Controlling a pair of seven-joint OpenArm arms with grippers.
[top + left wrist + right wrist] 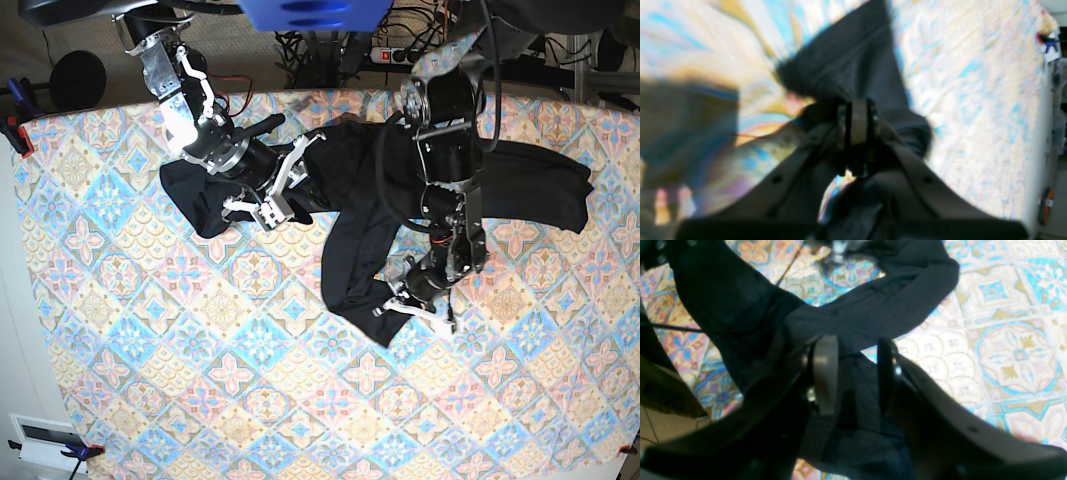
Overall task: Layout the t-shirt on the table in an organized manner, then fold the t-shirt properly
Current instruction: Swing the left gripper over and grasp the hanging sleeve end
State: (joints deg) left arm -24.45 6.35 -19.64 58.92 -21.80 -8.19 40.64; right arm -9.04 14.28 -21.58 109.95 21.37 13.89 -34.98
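Jaws of the left gripper (396, 296), right of centre in the base frame, are together, clamped on the t-shirt (345, 255). Right gripper (308, 200), upper centre, has its jaws apart above dark fabric. The t-shirt lies rumpled, extending from the left side to the right. Beneath it, patterned cloth covers the table (180, 330).

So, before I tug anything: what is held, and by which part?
The left gripper appears to pinch the t-shirt near its narrow end; the right gripper holds nothing.
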